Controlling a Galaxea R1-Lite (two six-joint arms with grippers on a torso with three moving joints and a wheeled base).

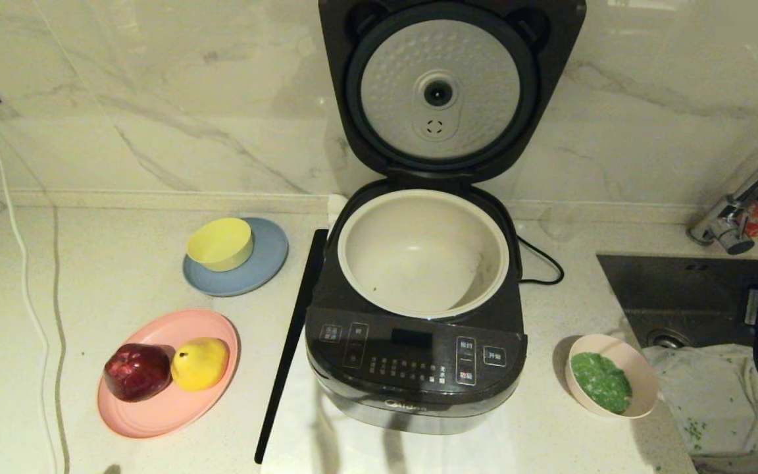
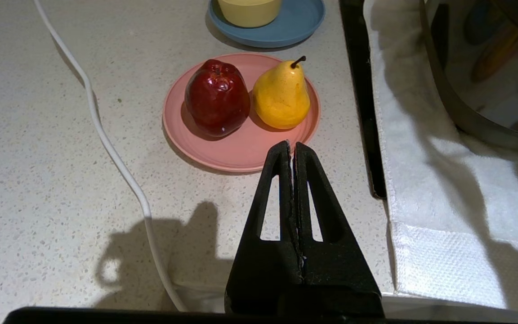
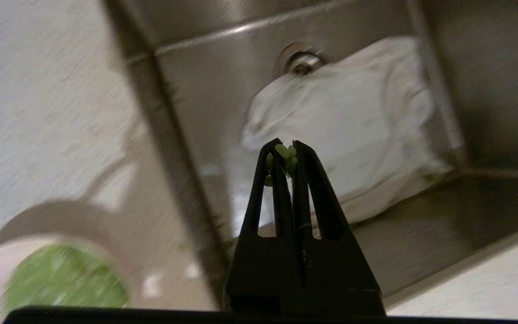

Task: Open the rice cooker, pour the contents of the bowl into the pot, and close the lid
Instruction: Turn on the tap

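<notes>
A white cable point(image 1: 24, 276) is trailing along the countertop's point(image 1: 122, 276) left edge. Toward the back, a small yellow bowl point(image 1: 220, 243) is sitting on a blue plate point(image 1: 257, 266). Nearer the front edge, a pink plate point(image 1: 162, 401) is carrying a red apple point(image 1: 137, 372) and a yellow pear point(image 1: 200, 363), the two touching. The left gripper point(image 2: 292, 146) is hovering just in front of that plate, its fingers pressed together on nothing.

A black strip point(image 1: 290, 342) is lying along the left side of a white cloth point(image 1: 300, 434), and the rice cooker point(image 1: 418, 355) is standing on that cloth at the countertop's middle. Its lid point(image 1: 450, 85) is standing upright against the marble wall, the dimpled silver disc facing forward. The pot point(image 1: 424, 250) is sitting inside the cooker, holding only a stray green speck or two.

Right of the cooker, near the front edge and just beside the sink's point(image 1: 695, 289) corner, the bowl point(image 1: 635, 368) is resting on the countertop with the contents point(image 1: 601, 382) heaped inside. A crumpled white cloth point(image 1: 714, 401) is lying in the sink. The right gripper point(image 3: 289, 150) is hanging over the sink beside the bowl, fingers clenched, with a few green bits stuck at the tips.
</notes>
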